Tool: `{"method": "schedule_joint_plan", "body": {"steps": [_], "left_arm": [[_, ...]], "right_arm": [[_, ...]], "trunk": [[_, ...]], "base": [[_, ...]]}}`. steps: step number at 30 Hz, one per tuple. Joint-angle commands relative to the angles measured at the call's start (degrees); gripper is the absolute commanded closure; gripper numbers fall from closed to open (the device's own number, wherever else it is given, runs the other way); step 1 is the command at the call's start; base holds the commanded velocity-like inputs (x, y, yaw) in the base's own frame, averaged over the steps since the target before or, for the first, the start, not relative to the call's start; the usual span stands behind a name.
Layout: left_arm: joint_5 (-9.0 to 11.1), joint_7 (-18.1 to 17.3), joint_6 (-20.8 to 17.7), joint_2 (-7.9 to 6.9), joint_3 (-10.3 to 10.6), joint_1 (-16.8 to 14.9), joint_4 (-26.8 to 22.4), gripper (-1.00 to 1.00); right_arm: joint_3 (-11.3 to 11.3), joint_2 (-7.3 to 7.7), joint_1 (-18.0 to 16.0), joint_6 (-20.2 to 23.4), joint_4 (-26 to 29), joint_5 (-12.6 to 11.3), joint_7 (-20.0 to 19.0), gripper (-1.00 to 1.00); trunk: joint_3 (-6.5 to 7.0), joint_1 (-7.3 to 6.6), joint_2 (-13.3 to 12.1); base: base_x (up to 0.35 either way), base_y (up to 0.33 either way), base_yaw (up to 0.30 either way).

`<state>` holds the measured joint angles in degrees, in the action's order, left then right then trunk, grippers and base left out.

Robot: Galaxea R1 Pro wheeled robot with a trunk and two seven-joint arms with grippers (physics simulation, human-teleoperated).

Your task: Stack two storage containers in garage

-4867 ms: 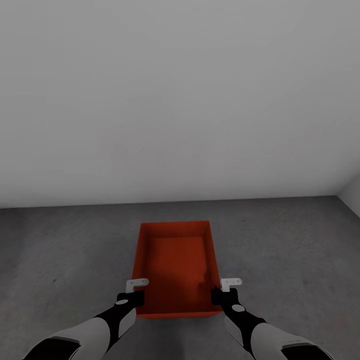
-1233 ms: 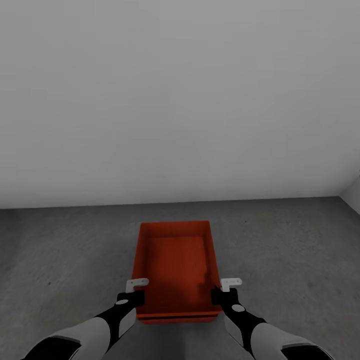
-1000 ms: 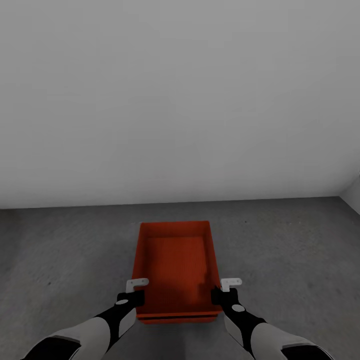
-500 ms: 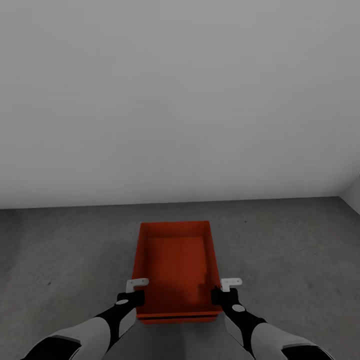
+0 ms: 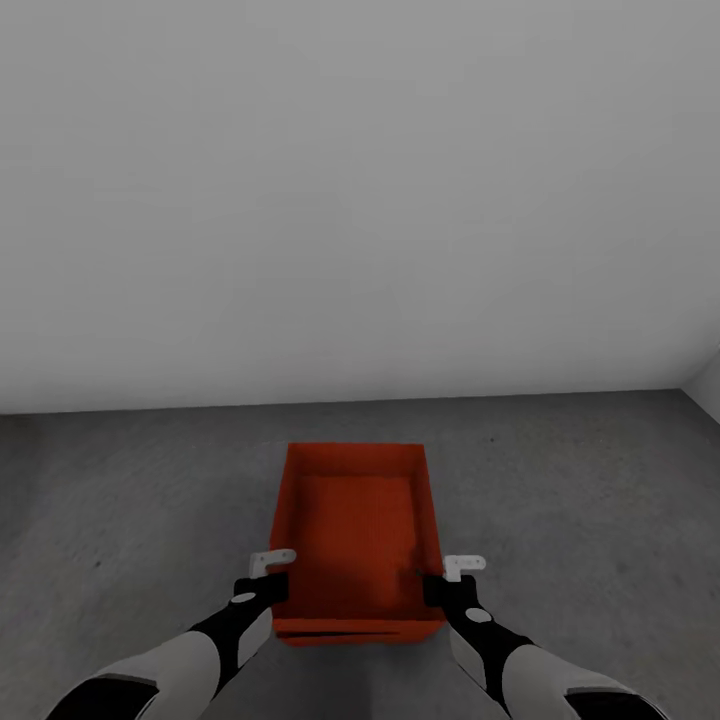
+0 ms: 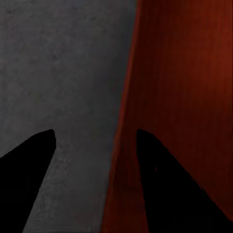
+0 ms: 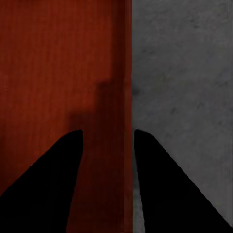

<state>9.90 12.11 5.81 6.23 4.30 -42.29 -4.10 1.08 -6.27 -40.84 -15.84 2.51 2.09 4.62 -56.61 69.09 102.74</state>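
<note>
My left tool and right tool each straddle a side wall of the upper orange-red rectangular plastic bin, fingers apart. It sits on its twin on the dark grey concrete garage floor, slightly askew. I judge stacking nearly done; next, withdraw upward.

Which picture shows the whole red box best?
The head view: the whole red box sits on the grey floor, open top up, between both hands. The left wrist view shows just one side wall and part of the inside; the right wrist view shows the same on the other side.
</note>
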Motion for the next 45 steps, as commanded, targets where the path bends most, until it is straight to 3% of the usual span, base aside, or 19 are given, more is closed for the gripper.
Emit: {"method": "schedule_joint_plan", "body": {"steps": [1, 45], "left_arm": [[0.6, -0.1, 0.3, -0.3, -1.0, 0.0, 2.3, -1.0], [0.9, -0.1, 0.3, -0.27, -1.0, 0.0, 2.3, -1.0]], "right_arm": [[0.2, -0.04, 0.0, -0.2, -0.1, 0.3, 0.2, -1.0], [0.2, -0.14, 0.0, -0.3, -0.1, -0.2, 0.8, -1.0]], "trunk": [[-0.05, 0.4, 0.0], [-0.05, 0.4, 0.0]], "base": [[0.0, 0.0, 0.0], [0.0, 0.0, 0.0]]}}
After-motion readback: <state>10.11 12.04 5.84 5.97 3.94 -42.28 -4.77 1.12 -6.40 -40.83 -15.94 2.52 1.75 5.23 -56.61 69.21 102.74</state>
